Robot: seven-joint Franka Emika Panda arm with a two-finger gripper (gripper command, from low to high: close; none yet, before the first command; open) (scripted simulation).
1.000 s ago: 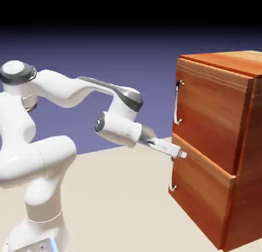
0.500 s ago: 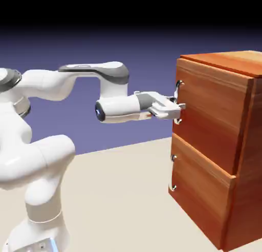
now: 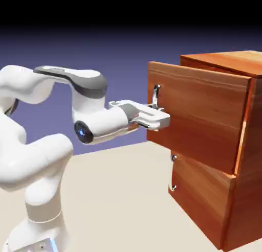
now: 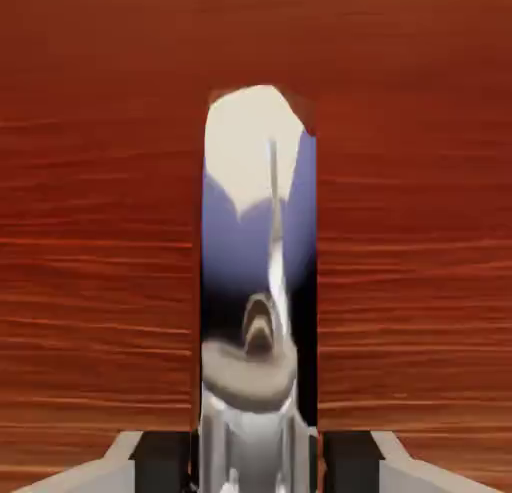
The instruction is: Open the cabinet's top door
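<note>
The reddish-brown cabinet stands at the exterior view's right. Its top door sticks out from the cabinet front toward the arm. My gripper is shut on the lower part of the door's vertical silver handle. In the hand view the shiny handle runs up the middle between my grey fingertips, with the gripper at the bottom edge. The door's wood grain fills that view behind the handle.
Below the top door, the shorter lower panel sits flush and closed, its short silver handle at its left edge. The beige table stretches between the robot's base and the cabinet.
The gripper rose from beside the lower panel to the top door's handle and shut on it. It then drew back to the left, and the top door came out with it.
</note>
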